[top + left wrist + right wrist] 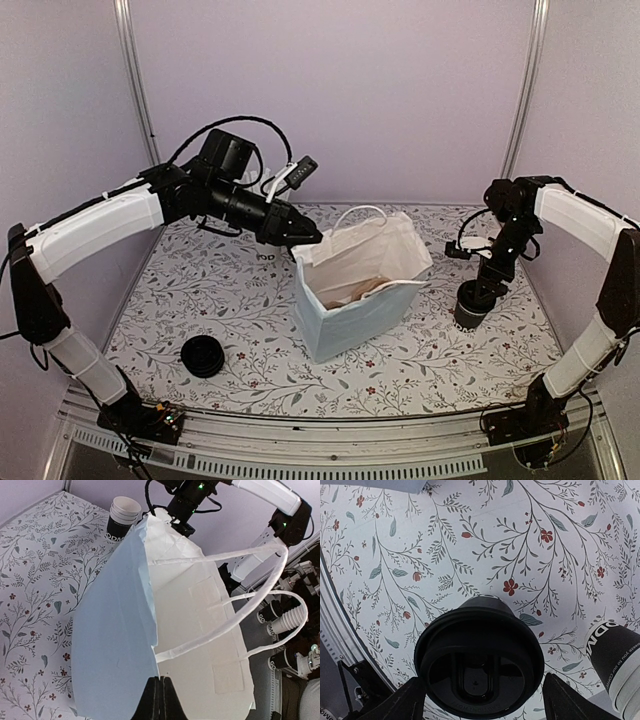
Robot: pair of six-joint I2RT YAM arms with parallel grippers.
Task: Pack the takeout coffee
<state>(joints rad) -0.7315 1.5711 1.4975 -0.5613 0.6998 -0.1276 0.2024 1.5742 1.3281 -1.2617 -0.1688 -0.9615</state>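
White paper bag (350, 315) stands open and upright at the middle of the floral worktop (230, 300), its twisted handles up, with something brown lying inside. The left claw (305, 238) is closed on the rim at the bag's back left corner. In the left wrist view its fingers (157, 700) meet flat together right at the paper's edge.

The takeout coffee (479, 655), black cup with black lid, stands upright on the worktop to the right of the bag and clear of it. The right claw (480, 292) hangs straight over it with its jaws spread wide, one finger on each side of the lid. From the right wrist view the fingers look very close to the lid's rim, but I cannot tell whether either one touches it. Nothing shows the cup lifted.

Just beside the coffee stands a stack of unlidded black cups (617, 665) with cream insides. A low pile of loose black lids (203, 356) sits near the front left of the worktop, well apart from the bag.
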